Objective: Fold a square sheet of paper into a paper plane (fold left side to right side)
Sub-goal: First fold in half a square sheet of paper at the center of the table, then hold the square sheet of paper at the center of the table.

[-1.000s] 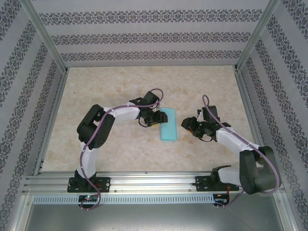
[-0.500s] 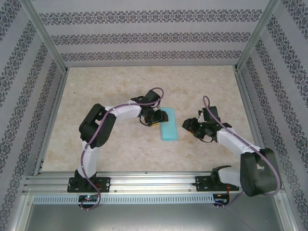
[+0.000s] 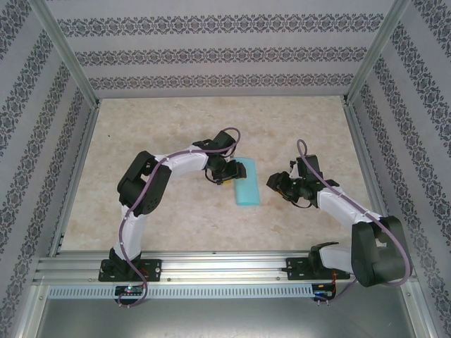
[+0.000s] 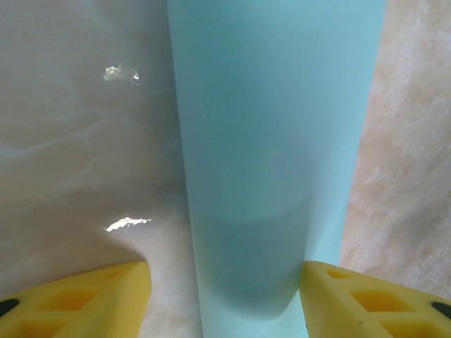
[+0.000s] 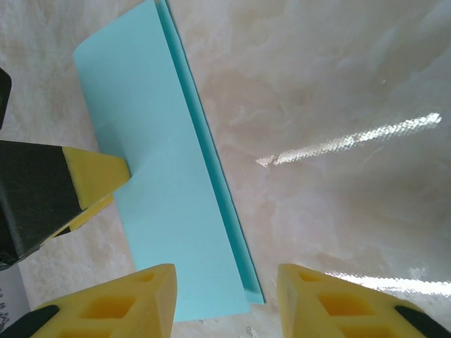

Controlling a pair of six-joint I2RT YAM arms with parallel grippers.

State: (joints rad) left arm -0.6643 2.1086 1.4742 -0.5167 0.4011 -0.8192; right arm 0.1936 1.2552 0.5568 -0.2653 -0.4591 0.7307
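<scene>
Table point(image 3: 176, 134): glossy beige marble-look top, glare patches.
Walls point(image 3: 211, 53): striped patterned wallpaper.
Paper point(image 3: 247, 182): folded double, flat, mid-table.
Left gripper point(image 3: 236, 172): fingers spread, straddling paper's left long edge.
Right gripper point(image 3: 275, 184): fingers spread, empty, beside paper.

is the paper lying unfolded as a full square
No, the paper is doubled over into a narrow rectangle, with a lower layer's edge peeking out along one long side.

No text, brand or number can be read anywhere. A white label point(image 5: 8, 313) at the lower left edge of the right wrist view carries a few cut-off dark characters, too small to make out.
</scene>
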